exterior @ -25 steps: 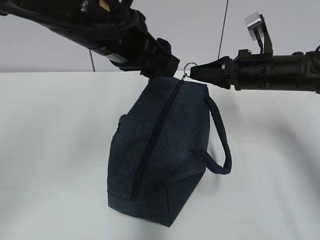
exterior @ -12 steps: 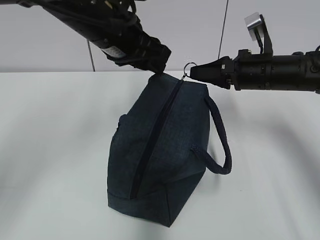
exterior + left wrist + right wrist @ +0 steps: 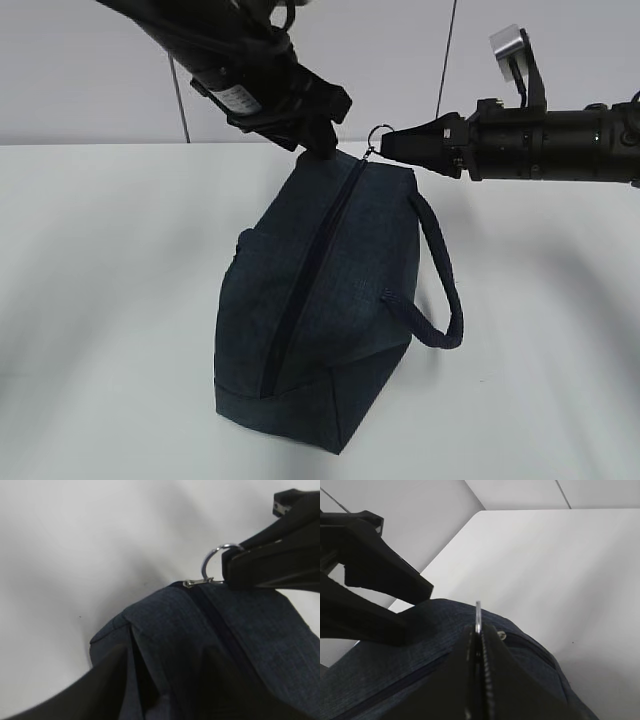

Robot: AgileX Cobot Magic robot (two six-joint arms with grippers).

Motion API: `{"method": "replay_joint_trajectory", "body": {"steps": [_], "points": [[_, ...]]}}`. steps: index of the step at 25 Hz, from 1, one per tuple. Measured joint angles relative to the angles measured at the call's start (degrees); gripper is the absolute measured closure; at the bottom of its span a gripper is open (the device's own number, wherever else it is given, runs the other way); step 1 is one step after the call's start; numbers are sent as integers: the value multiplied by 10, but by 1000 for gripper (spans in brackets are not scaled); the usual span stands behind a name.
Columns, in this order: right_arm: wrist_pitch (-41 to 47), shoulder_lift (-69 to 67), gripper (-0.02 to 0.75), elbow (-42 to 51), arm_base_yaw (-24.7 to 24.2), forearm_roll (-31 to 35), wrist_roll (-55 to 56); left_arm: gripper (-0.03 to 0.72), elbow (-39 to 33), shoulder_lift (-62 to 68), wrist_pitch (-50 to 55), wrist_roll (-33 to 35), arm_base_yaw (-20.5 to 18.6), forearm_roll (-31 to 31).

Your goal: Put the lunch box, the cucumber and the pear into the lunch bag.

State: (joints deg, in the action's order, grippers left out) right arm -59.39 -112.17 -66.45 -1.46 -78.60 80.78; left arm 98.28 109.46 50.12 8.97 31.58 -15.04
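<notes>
Reaching down from the upper left, the left gripper (image 3: 318, 143) meets the far top corner of the lunch bag (image 3: 320, 300), its fingers parted around the fabric; whether they pinch it cannot be told. The zipped bag stands mid-table (image 3: 110, 300). At right, the right gripper (image 3: 385, 146) is clamped on the silver ring (image 3: 214, 562) of the zipper.

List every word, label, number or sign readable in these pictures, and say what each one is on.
None can be read.
White label on the left arm above the left gripper: print too small and blurred to read.
Lunch bag, its ring pull and the right gripper: no text visible.
</notes>
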Motion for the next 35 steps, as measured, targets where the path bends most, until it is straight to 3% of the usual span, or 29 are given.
{"method": "replay_joint_trajectory", "body": {"steps": [7, 12, 17, 22, 35], "points": [[0, 0, 738, 0, 0, 0, 0, 409, 25, 16, 31, 0, 0, -6], [0, 0, 738, 0, 0, 0, 0, 508, 25, 16, 35, 2, 0, -8], [0, 0, 738, 0, 0, 3, 1, 547, 25, 16, 35, 17, 0, -9], [-2, 0, 738, 0, 0, 5, 1, 635, 25, 16, 38, 35, 1, -9], [-7, 0, 738, 0, 0, 5, 1, 657, 25, 16, 39, 45, 1, -13]]}}
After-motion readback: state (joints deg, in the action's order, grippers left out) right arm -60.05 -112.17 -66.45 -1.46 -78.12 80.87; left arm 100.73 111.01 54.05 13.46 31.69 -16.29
